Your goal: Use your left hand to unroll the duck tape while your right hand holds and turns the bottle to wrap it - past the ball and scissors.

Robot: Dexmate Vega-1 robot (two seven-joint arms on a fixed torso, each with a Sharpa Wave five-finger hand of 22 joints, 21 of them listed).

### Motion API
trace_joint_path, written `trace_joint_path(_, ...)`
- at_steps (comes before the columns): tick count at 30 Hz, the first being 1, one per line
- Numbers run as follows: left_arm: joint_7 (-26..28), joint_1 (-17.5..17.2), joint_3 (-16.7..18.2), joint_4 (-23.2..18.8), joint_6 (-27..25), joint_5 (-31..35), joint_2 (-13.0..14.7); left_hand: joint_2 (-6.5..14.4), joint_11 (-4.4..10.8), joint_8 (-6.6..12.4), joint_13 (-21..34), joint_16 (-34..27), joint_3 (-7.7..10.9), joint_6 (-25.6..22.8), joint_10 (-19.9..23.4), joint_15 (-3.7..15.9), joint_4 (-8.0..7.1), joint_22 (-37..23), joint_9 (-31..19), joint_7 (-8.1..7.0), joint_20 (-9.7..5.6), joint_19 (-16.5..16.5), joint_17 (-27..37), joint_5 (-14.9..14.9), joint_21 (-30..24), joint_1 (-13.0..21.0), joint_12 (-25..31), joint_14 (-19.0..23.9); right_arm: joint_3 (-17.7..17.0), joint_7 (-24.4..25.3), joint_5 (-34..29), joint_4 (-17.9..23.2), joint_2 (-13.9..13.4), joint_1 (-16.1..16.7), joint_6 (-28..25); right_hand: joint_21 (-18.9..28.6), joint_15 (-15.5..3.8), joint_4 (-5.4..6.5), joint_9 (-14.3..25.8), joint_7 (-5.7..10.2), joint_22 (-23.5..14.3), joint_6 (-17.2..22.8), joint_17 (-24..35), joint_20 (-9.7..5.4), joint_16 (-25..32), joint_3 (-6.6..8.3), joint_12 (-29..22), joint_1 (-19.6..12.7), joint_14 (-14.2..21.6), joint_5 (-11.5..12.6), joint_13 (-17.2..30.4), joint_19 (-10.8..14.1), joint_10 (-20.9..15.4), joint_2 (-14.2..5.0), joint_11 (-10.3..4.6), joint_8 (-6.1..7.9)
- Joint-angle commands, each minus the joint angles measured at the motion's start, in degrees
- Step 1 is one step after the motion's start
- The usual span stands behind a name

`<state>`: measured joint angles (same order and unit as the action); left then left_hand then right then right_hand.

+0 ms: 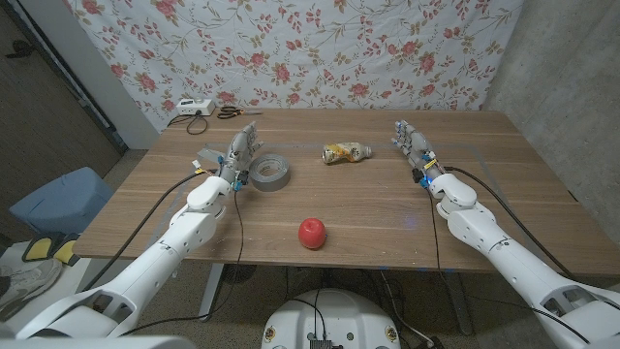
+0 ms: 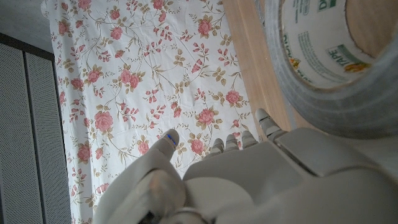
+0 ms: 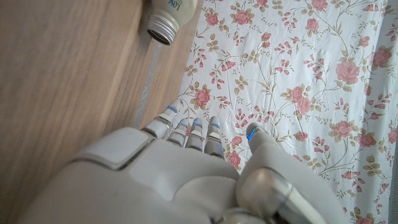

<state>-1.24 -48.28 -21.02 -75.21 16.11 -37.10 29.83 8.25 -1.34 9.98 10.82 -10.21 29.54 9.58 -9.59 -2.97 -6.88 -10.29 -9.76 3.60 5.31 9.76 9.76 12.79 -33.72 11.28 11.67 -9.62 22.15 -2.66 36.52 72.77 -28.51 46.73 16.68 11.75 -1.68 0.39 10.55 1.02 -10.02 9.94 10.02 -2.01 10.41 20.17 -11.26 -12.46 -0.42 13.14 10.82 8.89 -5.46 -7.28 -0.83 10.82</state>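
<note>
Tabletop [image 1: 387, 213] of pale wood carries everything, and by how things lie the wrapping has not begun: no strip of tape runs to the bottle, and neither hand holds anything. The left hand [image 1: 237, 160] stands at the near-left edge of the tape roll [image 1: 267, 171], its fingers [image 1: 244, 143] apart and reaching up past the roll's side; whether they touch the roll I cannot tell, but the left wrist view shows the grey roll [image 2: 329, 62] close beside the hand with nothing gripped. The right hand [image 1: 417, 147] waits well to the right of the bottle [image 1: 347, 152], fingers [image 1: 407, 131] loosely spread and holding nothing. The tape roll lies flat on the tabletop, its hole facing upward. The bottle lies on its side between the two hands, toward the far part of the tabletop, its long axis running roughly across, left to right; the right wrist view shows its open threaded neck [image 3: 160, 28] turned toward the right hand. What is left, I judge, is all of it: pick up the bottle, free the tape end, stick it on, then turn and wrap. A red ball [image 1: 312, 233] sits near the front edge, and scissors [image 1: 231, 112] lie at the far left corner.
</note>
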Motion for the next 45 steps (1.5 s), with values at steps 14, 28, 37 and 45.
trace_joint_path(14, 2.14, 0.6, -0.52, -1.44, -1.22, 1.91, 0.37, 0.08, -0.17, 0.49, 0.09, -0.42, 0.33, 4.21, -3.75, -0.14, 0.04, -0.14, -0.09, 0.12, 0.1, 0.79, 0.23, 0.38, -0.04, 0.42, 0.44, -4.77, 4.9, 1.23, -11.34, 5.35, -6.92, -4.05, -6.86, -0.01, 1.34, -7.05, 0.03, 0.56, -0.18, -0.1, 0.11, 4.65, 0.6, 2.99, -0.04, -8.13, 0.94, -0.39, 0.15, 0.88, -0.42, 1.06, 0.41, 0.35)
trace_joint_path(28, 2.98, -0.55, -0.13, -3.27, -1.62, 2.01, 1.18, -0.13, -0.73, 1.0, 0.07, -0.71, 0.27, 2.23, -2.33, -0.86, 0.36, -0.12, -0.1, -0.32, 0.7, -0.36, 0.19, 0.37, -0.09, 0.48, 0.86, -3.4, 9.3, 0.13, -20.7, 11.46, -11.54, -7.54, -14.27, 0.22, 2.06, -8.6, 0.09, 1.21, -0.28, -0.05, 0.19, 6.36, 0.96, 3.76, -0.24, -10.1, 2.27, -1.15, 0.21, 1.55, -1.16, 0.86, 0.48, 0.35)
trace_joint_path(37, 2.23, -1.35, 0.43, -4.01, -1.62, 0.83, 1.52, -0.18, -0.8, 0.98, 0.06, -0.71, 0.26, 1.89, -1.97, -0.85, 0.48, -0.12, -0.1, -0.34, 0.73, -0.57, 0.19, 0.37, 0.0, 0.5, 0.92, -3.11, 11.75, -4.14, -23.89, 13.79, -13.25, -10.37, -17.76, 0.25, 2.12, -9.13, 0.11, 1.43, -0.31, -0.41, 0.21, 6.56, 0.93, 4.06, -0.12, -10.88, 2.38, -1.46, 0.23, 1.7, -0.95, 0.86, 0.36, 0.22)
trace_joint_path(45, 2.04, -1.78, 0.54, -4.41, -1.33, 0.59, 1.56, -0.22, -0.83, 0.98, 0.06, -0.67, 0.24, 1.62, -1.84, -0.82, 0.55, -0.12, -0.11, -0.35, 0.73, -0.65, 0.19, 0.37, 0.08, 0.5, 0.91, -3.01, 14.87, -6.78, -29.65, 16.35, -14.63, -13.39, -21.7, 0.16, 2.04, -9.82, 0.16, 1.73, -0.34, -1.51, 0.25, 6.7, 0.58, 4.36, 0.23, -11.99, 1.69, -1.96, 0.28, 1.56, 0.01, 1.21, 0.12, -0.08)
